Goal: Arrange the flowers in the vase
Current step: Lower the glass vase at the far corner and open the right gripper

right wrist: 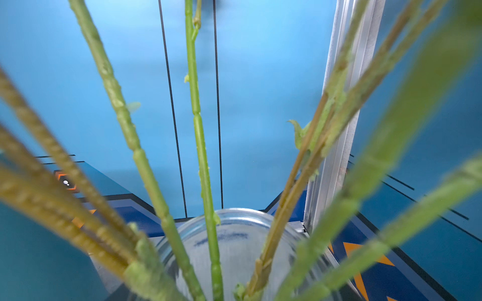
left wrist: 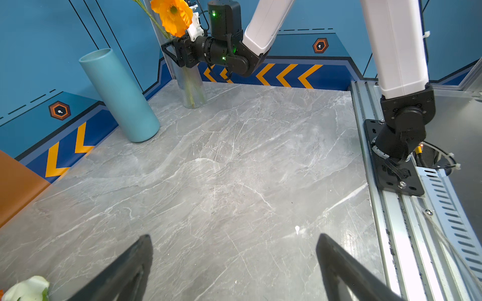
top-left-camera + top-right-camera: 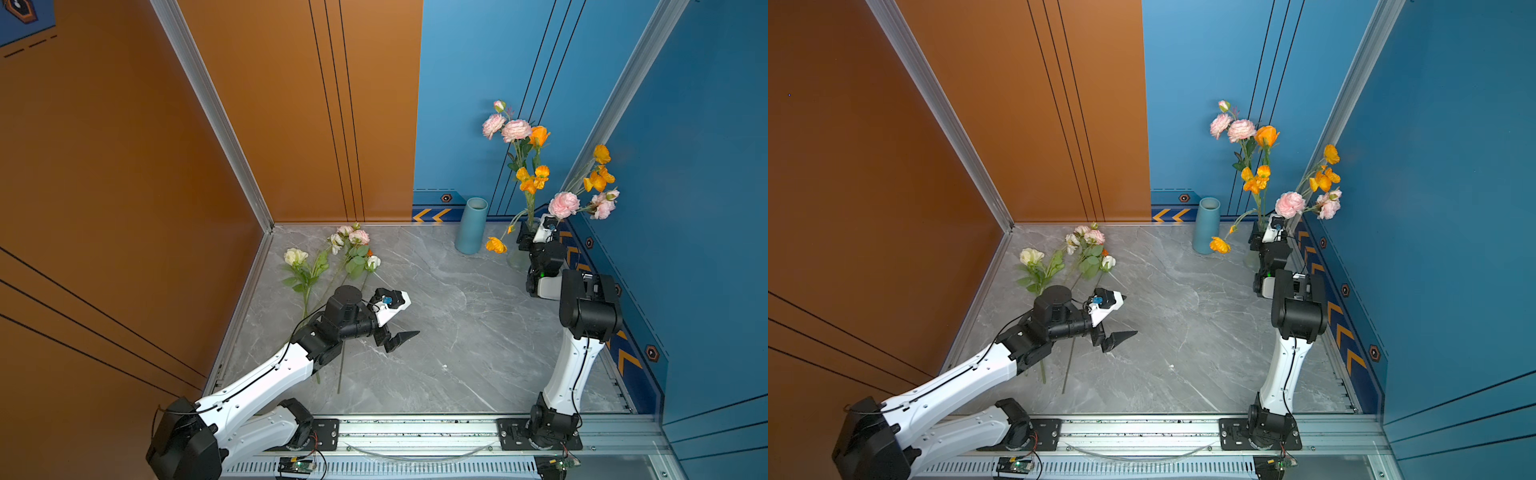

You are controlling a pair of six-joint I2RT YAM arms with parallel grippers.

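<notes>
We see the left gripper (image 2: 234,235) spread wide over the table (image 3: 436,332) near the loose flowers (image 3: 332,257) lying flat, while the right gripper (image 2: 180,52) clamps the neck of the glass vase (image 2: 191,88) holding the standing flowers (image 3: 516,131).

This place is a robot test cell in a laboratory, not a home. The grey marble-look surface (image 3: 436,332) is closed in by flat printed walls, orange panels (image 3: 124,166) and blue panels (image 3: 478,83), joined by bare aluminium posts (image 3: 208,104). Yellow chevron stripes (image 2: 287,75) and hexagon badges (image 2: 320,45) run along the foot of the blue walls. A left arm (image 3: 266,374) and a right arm (image 3: 569,374), white and black, are bolted to a metal rail (image 3: 415,434) at the front edge. There a small circuit board (image 3: 297,464) and loose wires lie open.
</notes>
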